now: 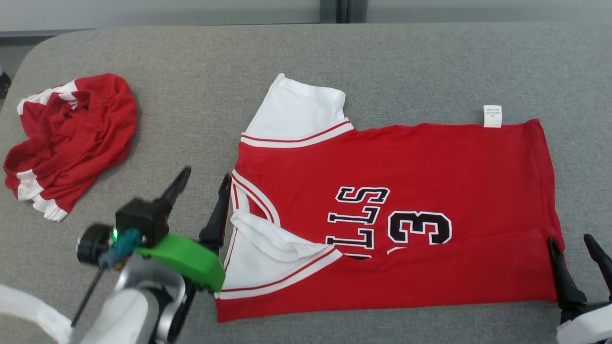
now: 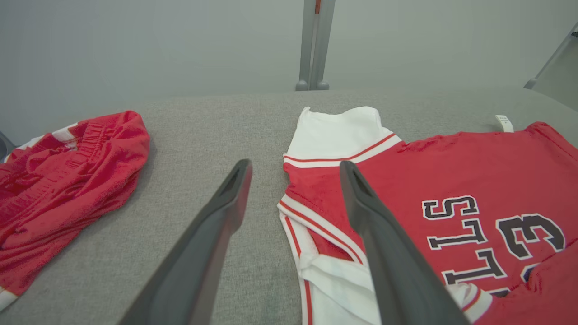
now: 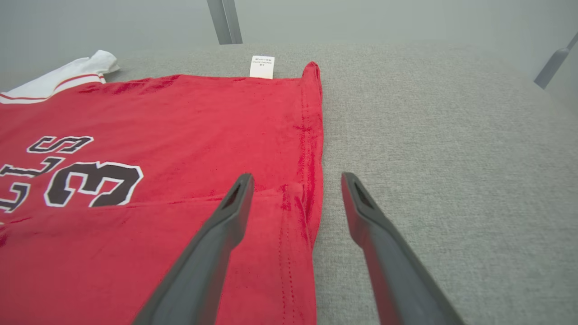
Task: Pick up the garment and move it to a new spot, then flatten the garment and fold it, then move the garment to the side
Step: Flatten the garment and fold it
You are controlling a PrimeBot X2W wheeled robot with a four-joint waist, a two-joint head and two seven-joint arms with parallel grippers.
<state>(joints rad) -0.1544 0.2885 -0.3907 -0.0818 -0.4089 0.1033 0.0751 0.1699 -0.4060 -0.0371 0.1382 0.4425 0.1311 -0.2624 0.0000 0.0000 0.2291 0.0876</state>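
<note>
Grey fabric surface (image 1: 191, 57) | pale wall (image 2: 135, 40) behind | garment (image 1: 406, 157) spread on it

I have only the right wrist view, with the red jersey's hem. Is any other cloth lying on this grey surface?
Observer: Yes. A smaller crumpled red garment lies far to the left, apart from the jersey.
Operator: Where is the left pincer?
Observer: The left pincer is open beside the jersey's collar end, holding nothing.
Operator: Is the near sleeve flat?
Observer: No, the near white sleeve is rumpled.
</note>
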